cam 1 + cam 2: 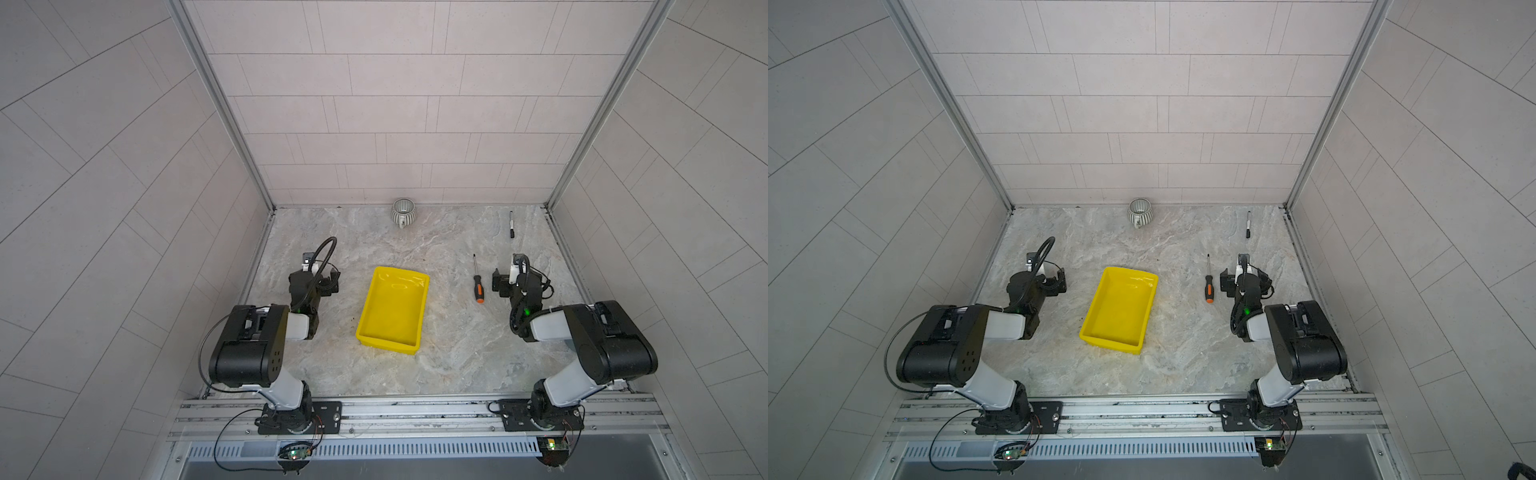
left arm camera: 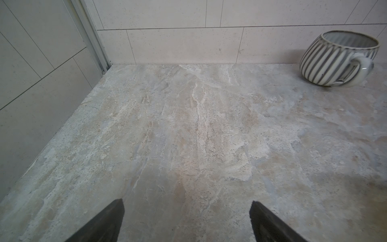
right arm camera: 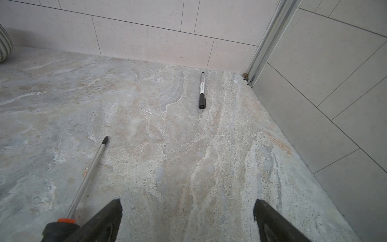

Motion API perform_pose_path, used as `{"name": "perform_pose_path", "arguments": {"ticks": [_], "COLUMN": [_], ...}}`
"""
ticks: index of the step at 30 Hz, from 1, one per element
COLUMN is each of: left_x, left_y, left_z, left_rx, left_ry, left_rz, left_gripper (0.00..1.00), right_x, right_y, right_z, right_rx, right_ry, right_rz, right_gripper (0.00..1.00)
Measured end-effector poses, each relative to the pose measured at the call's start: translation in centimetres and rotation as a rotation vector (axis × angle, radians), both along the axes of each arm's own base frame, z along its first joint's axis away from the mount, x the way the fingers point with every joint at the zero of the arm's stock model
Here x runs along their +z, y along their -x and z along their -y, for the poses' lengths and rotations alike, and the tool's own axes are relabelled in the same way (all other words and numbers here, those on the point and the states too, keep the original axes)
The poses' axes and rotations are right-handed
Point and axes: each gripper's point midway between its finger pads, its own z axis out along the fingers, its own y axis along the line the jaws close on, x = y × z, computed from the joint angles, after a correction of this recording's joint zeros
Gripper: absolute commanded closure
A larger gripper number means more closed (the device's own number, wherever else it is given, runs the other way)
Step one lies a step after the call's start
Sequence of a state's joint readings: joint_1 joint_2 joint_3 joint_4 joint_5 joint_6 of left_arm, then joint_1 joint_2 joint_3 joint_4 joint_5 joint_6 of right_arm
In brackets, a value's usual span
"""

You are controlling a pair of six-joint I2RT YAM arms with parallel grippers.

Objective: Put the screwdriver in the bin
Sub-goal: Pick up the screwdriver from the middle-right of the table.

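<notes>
The screwdriver lies flat on the marble table, right of the bin, with its tip toward the back wall. It has a black handle with an orange band and end cap. In the right wrist view its shaft runs just outside one finger. My right gripper sits low beside the screwdriver, open and empty. The yellow bin stands mid-table and is empty. My left gripper is left of the bin, open, over bare table.
A ribbed grey-white cup stands at the back wall. A black marker lies near the back right corner. Tiled walls close in the table on three sides.
</notes>
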State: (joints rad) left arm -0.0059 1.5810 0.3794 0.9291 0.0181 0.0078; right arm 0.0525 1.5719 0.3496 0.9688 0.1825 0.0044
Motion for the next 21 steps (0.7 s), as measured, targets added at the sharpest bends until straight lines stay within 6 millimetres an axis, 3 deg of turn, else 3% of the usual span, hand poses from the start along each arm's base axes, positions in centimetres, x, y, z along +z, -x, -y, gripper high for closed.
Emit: {"name": "perform_pose_path", "arguments": {"ticks": [5, 8, 10, 12, 14, 16, 18, 19, 21], "left_x": [0.1, 0.9, 3.6, 8.1, 12.8, 16.6, 17.9, 18.0, 16.7], "left_y": [0.1, 1.4, 2.7, 3.8, 5.4, 7.6, 9.5, 10.4, 11.5], "left_z": [0.1, 0.0, -0.1, 0.4, 1.9, 3.8, 5.0, 5.3, 5.1], "left_rx": [-0.006, 0.002, 0.021, 0.018, -0.025, -0.085, -0.13, -0.139, -0.115], "left_ry": [0.001, -0.001, -0.001, 0.009, 0.043, 0.117, 0.199, 0.242, 0.298], "left_rz": [0.004, 0.02, 0.07, 0.179, 0.297, 0.394, 0.418, 0.408, 0.336], "left_gripper": [0.0, 0.0, 0.0, 0.0, 0.0, 0.0, 0.0, 0.0, 0.0], "right_x": [0.0, 0.4, 0.8, 1.5, 3.9, 7.8, 12.7, 15.4, 18.3], "right_y": [0.0, 0.3, 1.8, 3.8, 5.7, 7.2, 8.7, 9.7, 12.3], "right_z": [0.0, 0.0, 0.0, -0.8, -3.0, -5.6, -6.1, -5.3, -3.3], "right_rx": [0.0, -0.008, -0.032, -0.039, -0.005, 0.048, 0.044, 0.009, -0.059], "right_ry": [0.0, 0.003, 0.02, 0.055, 0.096, 0.09, 0.006, -0.063, -0.2], "right_rz": [0.001, 0.027, 0.057, 0.086, 0.147, 0.225, 0.297, 0.342, 0.411], "right_gripper": [0.01, 0.01, 0.01, 0.01, 0.01, 0.01, 0.01, 0.01, 0.01]}}
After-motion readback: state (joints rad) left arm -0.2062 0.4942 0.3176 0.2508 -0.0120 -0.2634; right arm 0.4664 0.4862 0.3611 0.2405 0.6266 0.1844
